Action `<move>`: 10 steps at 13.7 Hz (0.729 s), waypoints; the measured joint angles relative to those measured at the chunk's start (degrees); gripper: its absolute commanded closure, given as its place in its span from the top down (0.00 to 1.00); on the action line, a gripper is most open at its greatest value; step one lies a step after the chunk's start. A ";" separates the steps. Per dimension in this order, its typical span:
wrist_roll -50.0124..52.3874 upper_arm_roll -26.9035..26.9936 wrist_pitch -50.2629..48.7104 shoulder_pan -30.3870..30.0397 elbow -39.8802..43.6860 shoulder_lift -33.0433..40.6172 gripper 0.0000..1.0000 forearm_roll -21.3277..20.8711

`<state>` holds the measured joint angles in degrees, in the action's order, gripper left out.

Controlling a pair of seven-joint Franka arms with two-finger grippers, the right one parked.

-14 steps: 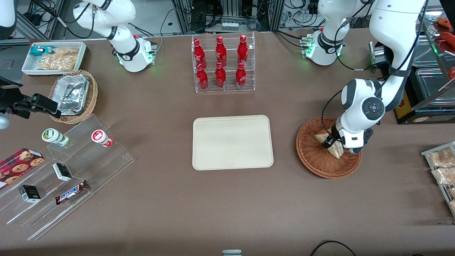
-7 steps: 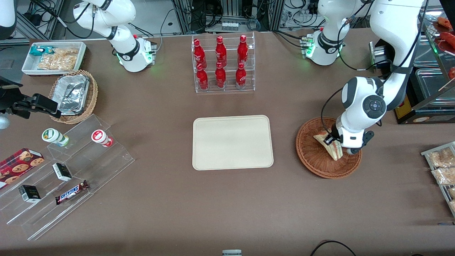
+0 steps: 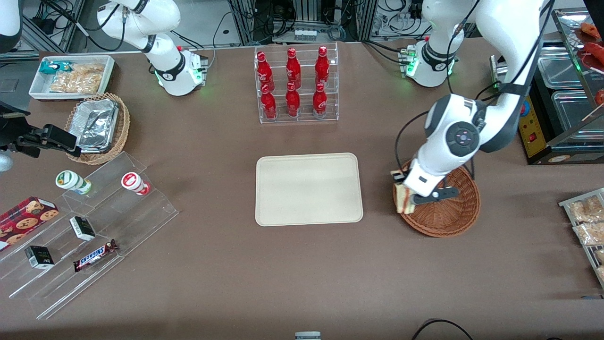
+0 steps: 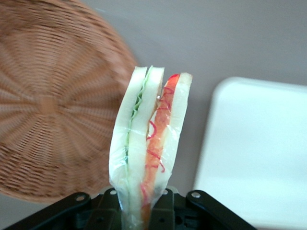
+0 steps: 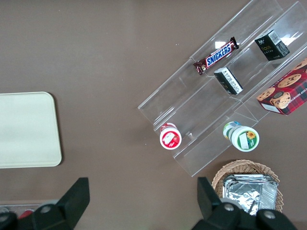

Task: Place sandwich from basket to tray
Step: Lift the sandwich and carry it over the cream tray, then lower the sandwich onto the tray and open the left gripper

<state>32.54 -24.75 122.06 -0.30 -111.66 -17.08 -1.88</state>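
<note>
Sandwich, front view: sandwich (image 3: 404, 199) hangs in the gripper (image 3: 407, 202) at right of centre in the frame, over the basket (image 3: 448, 218) rim nearest the tray (image 3: 309, 189); its long axis runs up and down the frame.
Gripper, front view: clamped on the sandwich, under the white wrist.
Tray, front view: cream, bare, at frame centre, apart from the basket with a strip of brown table (image 3: 283, 274) between.
Surroundings, front view: clear rack of red bottles (image 3: 296, 85) above the tray in the frame; clear stepped stand (image 3: 89, 226) at lower left.
Writing, front view: bar reading "SNICKERS" (image 3: 95, 255) on the stand.
Sandwich, left wrist view: sandwich (image 4: 148, 143) stands on end between the black fingers (image 4: 165, 211), filling edge toward the camera, green layer beside red; tip points away from the gripper (image 4: 139, 213).
Background, left wrist view: basket (image 4: 53, 115) and tray (image 4: 259, 148) lie below, one to each side of the sandwich.
Right wrist view: tray (image 5: 26, 129) corner at left edge, stand (image 5: 225, 81) with "SNICKERS" bar (image 5: 216, 55) at upper right.
</note>
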 measured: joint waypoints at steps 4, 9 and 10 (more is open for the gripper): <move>8.88 -4.21 -2.05 7.16 9.06 -8.41 0.00 -1.74; 26.15 -4.28 -2.07 19.53 20.55 -19.53 0.00 -11.07; 27.56 -4.16 -2.07 21.35 22.53 -21.62 0.00 -11.31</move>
<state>60.10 -28.91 119.99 21.05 -89.13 -38.71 -13.19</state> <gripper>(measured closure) 0.846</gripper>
